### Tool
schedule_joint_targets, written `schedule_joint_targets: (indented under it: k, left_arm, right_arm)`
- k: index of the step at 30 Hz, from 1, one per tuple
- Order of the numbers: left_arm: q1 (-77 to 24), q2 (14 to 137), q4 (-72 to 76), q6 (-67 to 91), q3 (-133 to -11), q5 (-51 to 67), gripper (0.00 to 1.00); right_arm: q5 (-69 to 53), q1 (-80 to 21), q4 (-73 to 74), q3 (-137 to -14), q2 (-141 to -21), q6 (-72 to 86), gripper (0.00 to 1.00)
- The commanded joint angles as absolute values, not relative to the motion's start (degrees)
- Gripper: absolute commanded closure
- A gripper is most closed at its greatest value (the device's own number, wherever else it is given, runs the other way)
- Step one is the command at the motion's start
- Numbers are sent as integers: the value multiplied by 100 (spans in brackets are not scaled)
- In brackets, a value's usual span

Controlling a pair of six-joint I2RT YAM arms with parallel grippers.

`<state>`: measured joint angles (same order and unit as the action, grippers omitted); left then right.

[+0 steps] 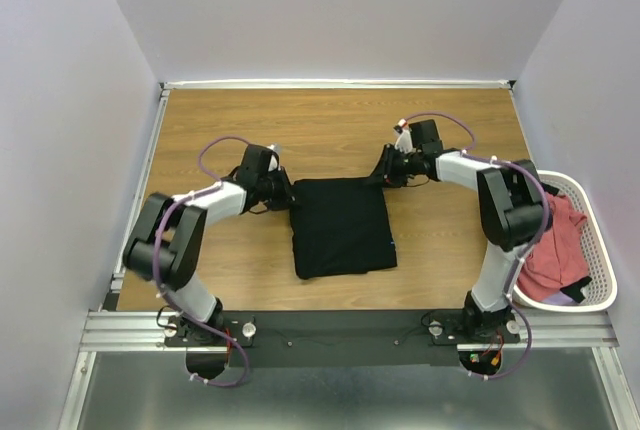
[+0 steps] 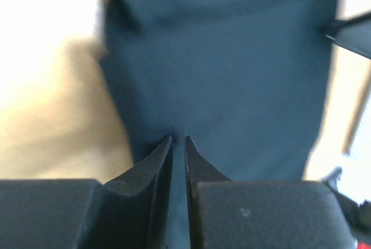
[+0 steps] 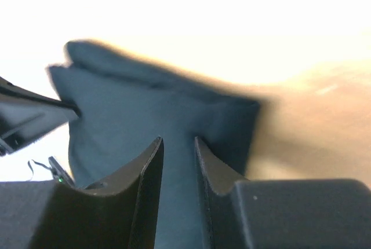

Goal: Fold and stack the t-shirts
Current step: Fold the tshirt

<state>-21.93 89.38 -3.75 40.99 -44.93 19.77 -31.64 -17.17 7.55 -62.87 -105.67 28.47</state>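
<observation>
**Both grippers at the far corners of the black shirt, drawing it toward the far side**

The black t-shirt (image 1: 342, 230) lies flat in the middle of the bench (image 1: 340, 125), already reduced to a rough rectangle whose long sides run from the far edge toward the near edge. The salmon-red t-shirts (image 1: 555, 245) sit heaped in the white mesh basket (image 1: 603, 268) off the right edge, not yet handled.

The left gripper (image 1: 287, 193) sits at the rectangle's far-left corner. In its wrist view the fingers (image 2: 165, 156) are drawn almost together, with the dark cloth running into the thin slit between them, so it looks clamped on the hem. The right gripper (image 1: 384, 172) sits at the far-right corner. Its jaws stand a little apart with cloth filling the gap, and I cannot tell whether they actually bite.

The step in hand appears to be drawing the folded shirt by both far corners toward the far side of the bench. To do it well:

- Confirm that the right side has every layer of the fold before pulling, because a pinch on the top layer alone would peel the shirt open.
- Draw both corners back together and level, low over the bench.
- Keep the two grippers the same distance apart so the far hem stays taut and straight.
- Lay the shirt flat and straight farther back on the bench and release both corners together.
</observation>
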Motion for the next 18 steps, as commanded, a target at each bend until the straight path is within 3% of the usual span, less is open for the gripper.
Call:
schedule_joint_targets:
  k: [1,11,14,15,18]
  left_arm:
    - [-1864,9875,299,3762,-5104,2030,80]
    - [-1196,11346,334,3446,-6512,2372,77]
    - [-1178,11163,211,3252,-6785,2417,63]
    - [-1186,10884,194,3235,-6759,2426,53]
    - [-1274,10312,176,3243,-6540,2373,35]
  right_arm:
    - [-3788,-1250,141,-6564,-11397,2769,65]
    - [-4034,-598,53,-7654,-12876,2663,67]
    - [-4192,-624,53,-7787,-12578,2742,66]
    - [-4166,-650,53,-7630,-12194,2733,66]
    - [-4034,-738,53,-7253,-11542,2725,65]
